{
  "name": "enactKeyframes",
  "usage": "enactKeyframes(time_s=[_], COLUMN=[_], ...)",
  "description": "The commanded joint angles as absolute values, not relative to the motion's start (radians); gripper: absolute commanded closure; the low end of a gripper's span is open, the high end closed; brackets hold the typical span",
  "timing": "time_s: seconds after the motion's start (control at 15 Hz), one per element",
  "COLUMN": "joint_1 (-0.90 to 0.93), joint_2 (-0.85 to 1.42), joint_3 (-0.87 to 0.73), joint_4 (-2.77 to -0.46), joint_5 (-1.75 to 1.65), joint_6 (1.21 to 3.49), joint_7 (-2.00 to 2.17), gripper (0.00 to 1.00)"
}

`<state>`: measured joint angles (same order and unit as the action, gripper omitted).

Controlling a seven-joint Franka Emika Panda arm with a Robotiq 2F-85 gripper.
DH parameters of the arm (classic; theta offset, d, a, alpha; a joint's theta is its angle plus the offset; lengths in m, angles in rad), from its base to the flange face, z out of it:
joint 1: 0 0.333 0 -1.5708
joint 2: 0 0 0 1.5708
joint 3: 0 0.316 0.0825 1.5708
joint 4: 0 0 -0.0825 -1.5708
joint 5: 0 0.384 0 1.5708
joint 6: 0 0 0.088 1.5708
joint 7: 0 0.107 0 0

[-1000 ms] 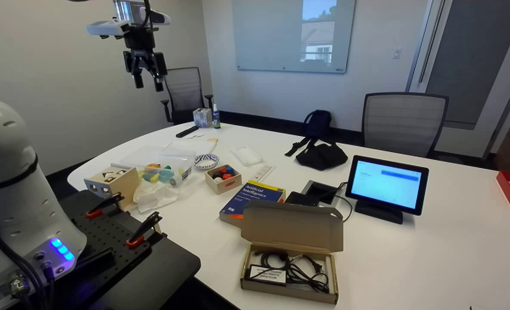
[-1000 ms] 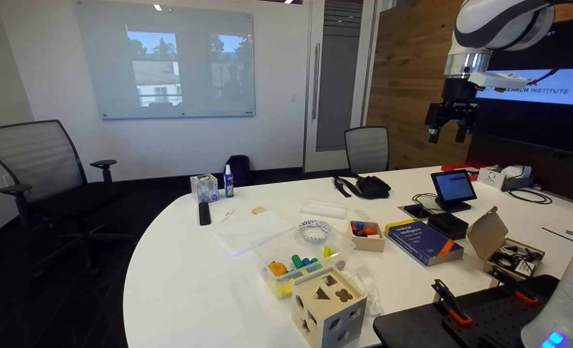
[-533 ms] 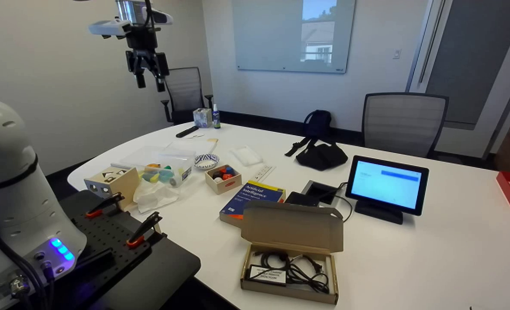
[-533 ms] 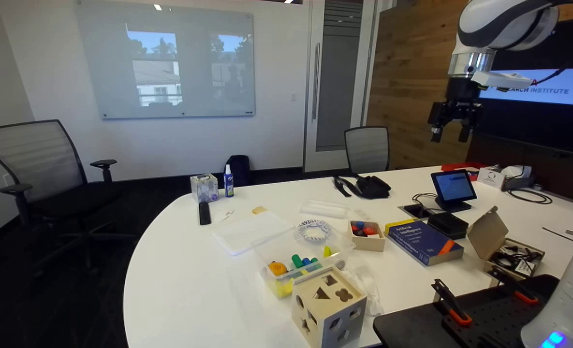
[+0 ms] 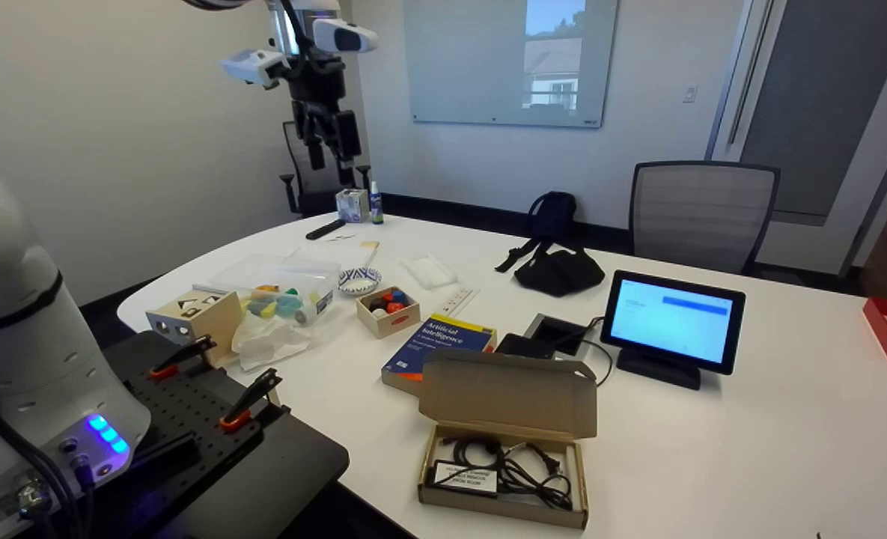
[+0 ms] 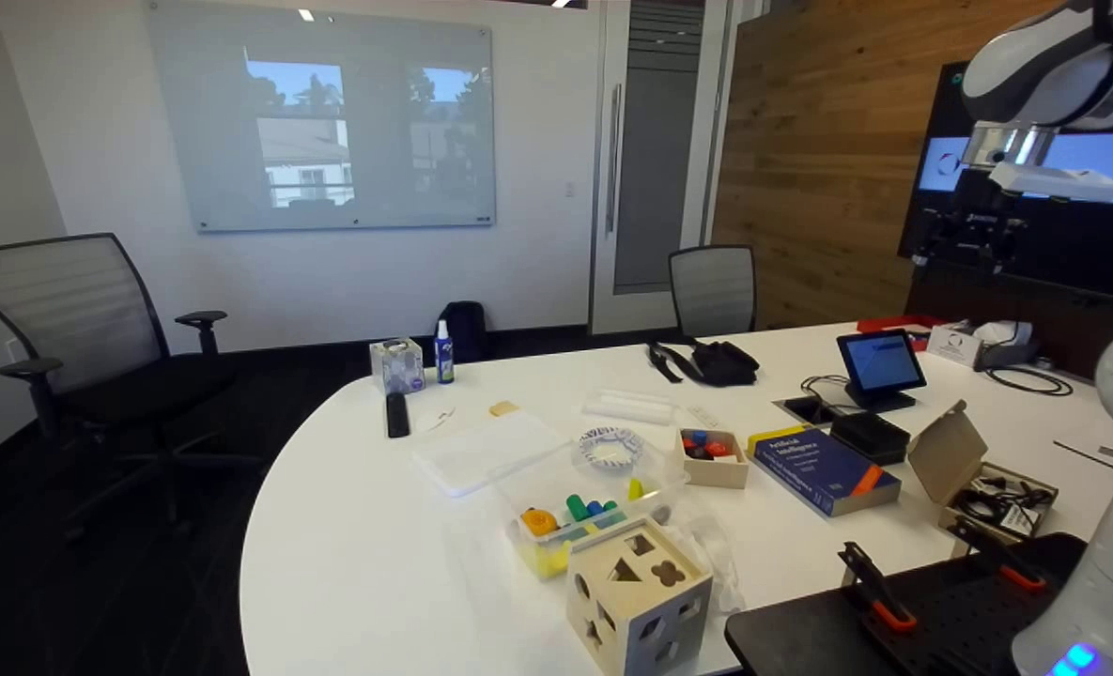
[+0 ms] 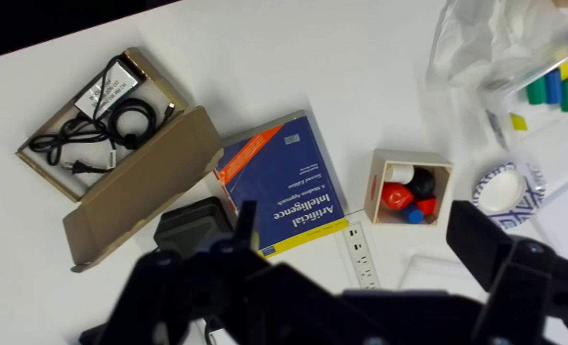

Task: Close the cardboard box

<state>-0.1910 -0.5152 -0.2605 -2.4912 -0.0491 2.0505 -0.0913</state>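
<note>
The cardboard box (image 5: 503,511) lies on the table with its lid (image 5: 508,397) standing up, tilted back from the hinge. Dark cables (image 5: 518,475) and a labelled black adapter lie inside. The raised lid also shows in an exterior view (image 6: 949,455). In the wrist view, the box (image 7: 159,80) is at upper left with the lid (image 7: 144,187) folded outward. My gripper (image 5: 331,166) is high above the table, apart from the box; it also shows in an exterior view (image 6: 957,266). In the wrist view its fingers (image 7: 354,213) are wide apart with nothing between them.
A blue book (image 5: 439,344) and a black device (image 7: 192,225) lie beside the lid. A tablet screen (image 5: 675,318) stands behind. A small wooden box of shapes (image 5: 388,313), a plastic bin and a shape-sorter cube (image 6: 641,596) are on the table. Clamps (image 5: 252,400) stick up near the robot base.
My gripper has moved right in both exterior views, and lower in one of them, mostly within the last half second. The box and its lid have not moved.
</note>
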Motion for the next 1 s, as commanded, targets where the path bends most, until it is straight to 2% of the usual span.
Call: enactKeyframes(time_s=[0.0, 0.47, 0.93], joint_1=[-0.226, -0.258, -0.236], joint_2=[-0.337, 0.042, 0.364], joint_3=[-0.297, -0.292, -0.32], joint_4=[-2.452, -2.368, -2.189], joint_5=[-0.03, -0.053, -0.078], joint_6=[2.208, 2.469, 2.495], joint_7=[-0.077, 0.087, 0.29], gripper=[0.0, 0.0, 0.0])
